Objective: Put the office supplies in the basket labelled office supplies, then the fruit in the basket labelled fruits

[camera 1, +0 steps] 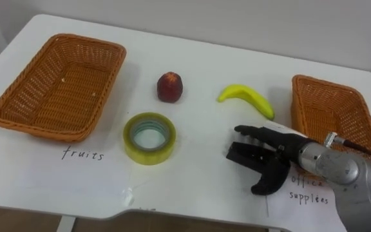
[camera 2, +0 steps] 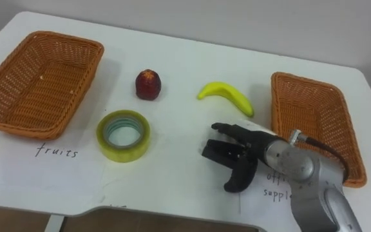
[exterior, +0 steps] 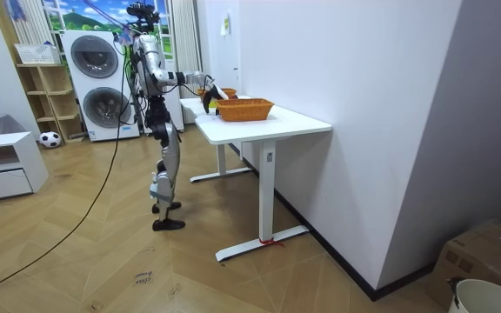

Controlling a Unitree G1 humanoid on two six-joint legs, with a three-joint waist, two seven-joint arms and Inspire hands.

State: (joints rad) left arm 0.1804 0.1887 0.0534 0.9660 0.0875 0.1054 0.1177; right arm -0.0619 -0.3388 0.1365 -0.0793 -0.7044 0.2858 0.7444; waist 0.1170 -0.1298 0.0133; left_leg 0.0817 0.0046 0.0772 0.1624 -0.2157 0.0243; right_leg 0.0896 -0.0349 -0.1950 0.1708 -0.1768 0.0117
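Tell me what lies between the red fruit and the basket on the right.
The banana lies between the red fruit and the right basket, nearer the basket and touching neither, as the left eye view shows.

Two wicker baskets stand on the tabletop: one basket (camera 1: 330,106) just right of the right hand's (camera 1: 282,154) fingers (camera 1: 253,133), the other basket (camera 1: 63,90) well to their left. There are two pieces of fruit: one banana (camera 1: 247,97) just beyond the fingers and one red fruit (camera 1: 170,87) farther off to their left. One roll of tape (camera 1: 148,156) lies left of the fingers. There are two handwritten labels: one label (camera 1: 309,192) nearer than the fingers, the other label (camera 1: 82,153) far left.
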